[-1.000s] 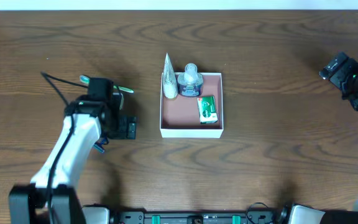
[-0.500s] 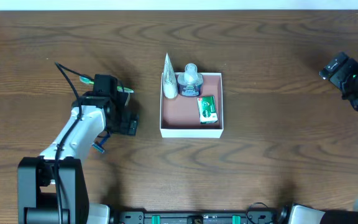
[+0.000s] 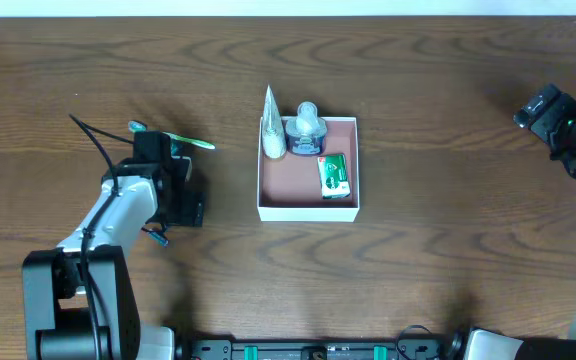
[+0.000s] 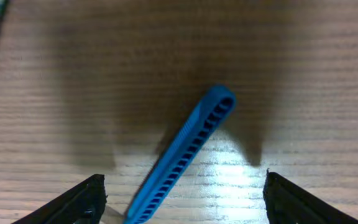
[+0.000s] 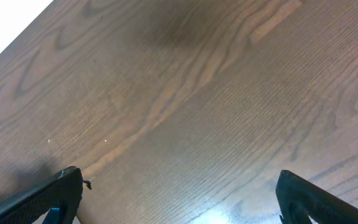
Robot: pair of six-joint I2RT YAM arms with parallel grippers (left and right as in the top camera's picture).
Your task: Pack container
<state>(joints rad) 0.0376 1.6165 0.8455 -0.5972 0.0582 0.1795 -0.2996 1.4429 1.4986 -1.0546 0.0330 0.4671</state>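
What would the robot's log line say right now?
left gripper: open over blue ribbed stick | right gripper: open, empty | container: partly filled

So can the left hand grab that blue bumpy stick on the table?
Probably yes. The blue stick lies flat on the bare table right below the left hand, between its open fingers, with nothing lying over it.

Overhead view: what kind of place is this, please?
Probably a robot test bench, not a home. A left arm and a right arm stand at a wooden table, and a white container at its middle holds small toiletries, such as a bottle and a green pack.
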